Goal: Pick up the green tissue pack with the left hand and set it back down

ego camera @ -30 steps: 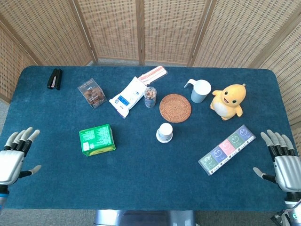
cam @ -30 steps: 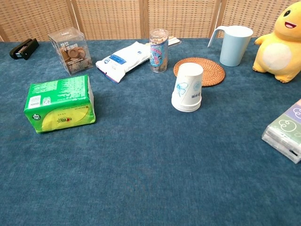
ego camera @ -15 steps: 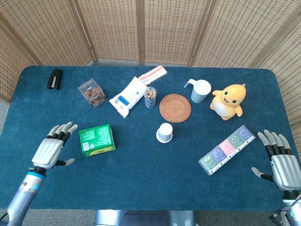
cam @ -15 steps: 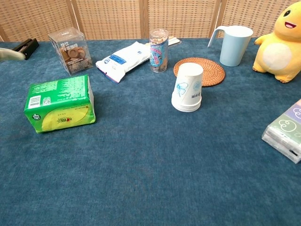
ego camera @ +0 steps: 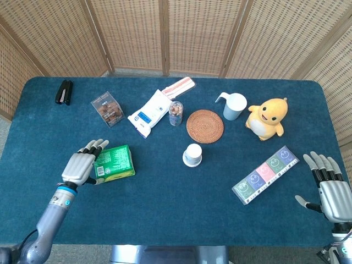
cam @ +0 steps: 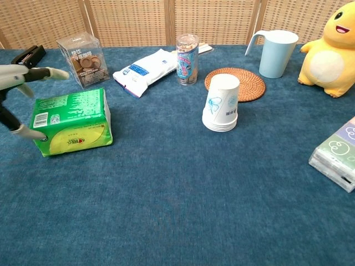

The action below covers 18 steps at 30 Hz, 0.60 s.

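Green tissue pack point(ego camera: 114, 163) lies flat, well left of the paper cup stack point(ego camera: 192, 154), long axis roughly left-right. Left hand point(ego camera: 82, 166) at its left end, fingers spread around it, not gripping (contact unclear). Right hand point(ego camera: 328, 190) far off, empty, fingers apart.

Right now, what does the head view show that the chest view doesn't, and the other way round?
Only the head view shows the right hand, open near the table's right edge, and the whole left hand beside the green tissue pack. Both views show the left hand's fingertips spread over the pack, not closed on it. Both show the paper cups, woven coaster and yellow duck toy.
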Each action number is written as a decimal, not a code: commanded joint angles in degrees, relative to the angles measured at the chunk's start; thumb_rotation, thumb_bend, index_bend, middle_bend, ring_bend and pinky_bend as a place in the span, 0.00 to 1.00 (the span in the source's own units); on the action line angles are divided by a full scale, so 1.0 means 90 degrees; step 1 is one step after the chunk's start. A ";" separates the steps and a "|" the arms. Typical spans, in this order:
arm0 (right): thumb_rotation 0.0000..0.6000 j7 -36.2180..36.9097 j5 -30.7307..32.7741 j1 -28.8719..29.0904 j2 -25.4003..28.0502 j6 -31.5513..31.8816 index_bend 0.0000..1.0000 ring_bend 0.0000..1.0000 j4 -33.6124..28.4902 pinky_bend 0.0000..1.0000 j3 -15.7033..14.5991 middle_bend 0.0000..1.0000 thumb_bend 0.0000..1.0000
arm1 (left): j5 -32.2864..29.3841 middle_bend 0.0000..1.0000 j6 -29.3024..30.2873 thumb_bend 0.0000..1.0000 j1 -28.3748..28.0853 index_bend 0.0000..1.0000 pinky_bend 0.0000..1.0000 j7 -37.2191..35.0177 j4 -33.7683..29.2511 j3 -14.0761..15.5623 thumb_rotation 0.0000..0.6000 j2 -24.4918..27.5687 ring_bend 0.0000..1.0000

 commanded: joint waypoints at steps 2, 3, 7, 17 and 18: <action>1.00 0.0018 -0.0006 0.0010 -0.0008 -0.0011 0.00 0.00 0.0011 0.00 -0.0002 0.00 0.00 | -0.0050 0.34 0.0175 0.00 -0.0098 0.28 0.53 0.0116 0.0148 -0.0016 1.00 -0.0183 0.32; 1.00 0.0007 -0.0023 0.0017 -0.0018 -0.0019 0.00 0.00 0.0018 0.00 -0.0010 0.00 0.00 | -0.0068 0.35 0.0179 0.00 -0.0140 0.29 0.54 0.0198 0.0193 0.0010 1.00 -0.0217 0.33; 1.00 0.0019 -0.0017 0.0016 -0.0031 -0.0017 0.00 0.00 0.0036 0.00 -0.0011 0.00 0.00 | -0.0102 0.40 0.0295 0.00 -0.0173 0.34 0.56 0.0244 0.0227 0.0042 1.00 -0.0263 0.37; 1.00 -0.0020 -0.0015 0.0027 -0.0048 -0.0035 0.00 0.00 0.0038 0.00 -0.0019 0.00 0.00 | 0.0522 0.40 -0.0099 0.01 -0.0131 0.34 0.56 -0.0717 -0.0290 0.0257 1.00 0.0616 0.37; 1.00 -0.0028 -0.0011 0.0026 -0.0049 -0.0035 0.00 0.00 0.0036 0.00 -0.0019 0.00 0.00 | 0.0576 0.40 -0.0288 0.01 -0.0153 0.34 0.55 -0.0945 -0.0413 0.0277 1.00 0.0795 0.37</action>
